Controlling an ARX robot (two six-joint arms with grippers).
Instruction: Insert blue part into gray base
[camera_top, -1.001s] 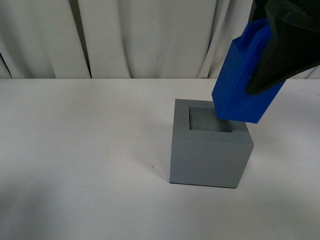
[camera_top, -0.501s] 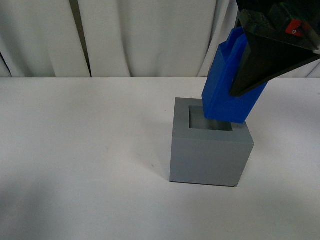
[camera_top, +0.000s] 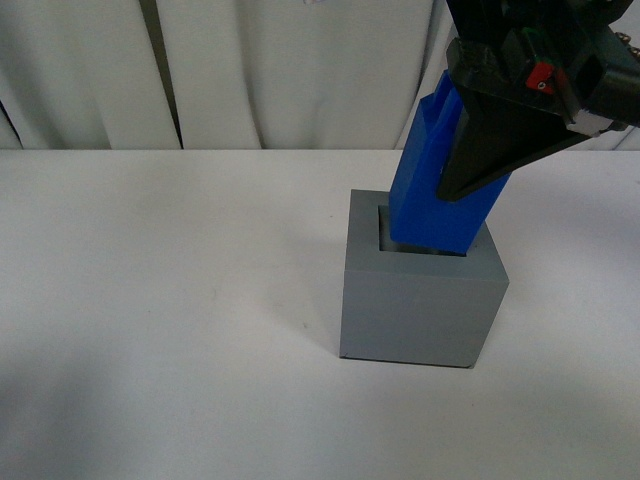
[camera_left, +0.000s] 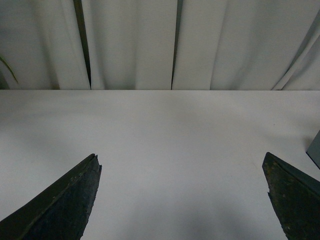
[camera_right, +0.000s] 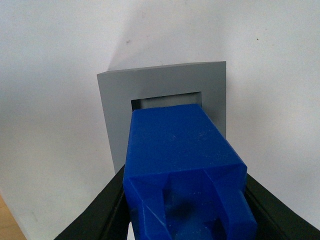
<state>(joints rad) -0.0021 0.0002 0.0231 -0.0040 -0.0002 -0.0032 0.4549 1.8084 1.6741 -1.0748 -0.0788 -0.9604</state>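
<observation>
The gray base stands on the white table right of centre, its square recess facing up. My right gripper is shut on the blue part, which leans a little to the right with its lower end inside the recess. In the right wrist view the blue part fills most of the recess of the gray base, with a thin gap showing at the far side. My left gripper is open and empty over bare table; a corner of the gray base shows at that view's edge.
The white table spreads left and in front of the base. A white curtain hangs behind the table's far edge.
My right gripper has moved left and down with the blue part. The part's lower end went from above the base's right rim into the recess, and it stands more upright.
</observation>
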